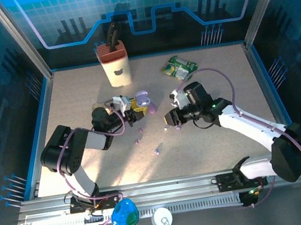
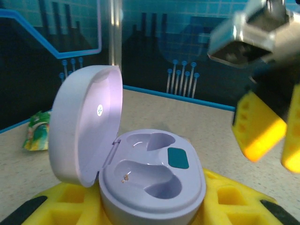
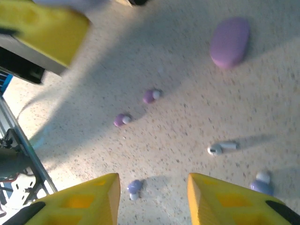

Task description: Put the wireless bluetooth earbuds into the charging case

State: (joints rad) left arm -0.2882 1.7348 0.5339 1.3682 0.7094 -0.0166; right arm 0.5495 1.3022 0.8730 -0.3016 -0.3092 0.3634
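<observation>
Over the speckled, blue-walled table (image 1: 69, 102), left claw (image 1: 135, 115) clasps the open charging case (image 2: 152, 178); right claw (image 3: 152, 183) gapes above earbuds (image 3: 151, 96).

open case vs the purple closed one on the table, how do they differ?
Lid: the open case has its lid up and both wells empty; the closed case is shut.
Support: the open case sits clamped in the left gripper; the closed case lies flat on the table.
Colour: open case pale lilac, closed case deeper purple.
Both are rounded pebbles.
</observation>
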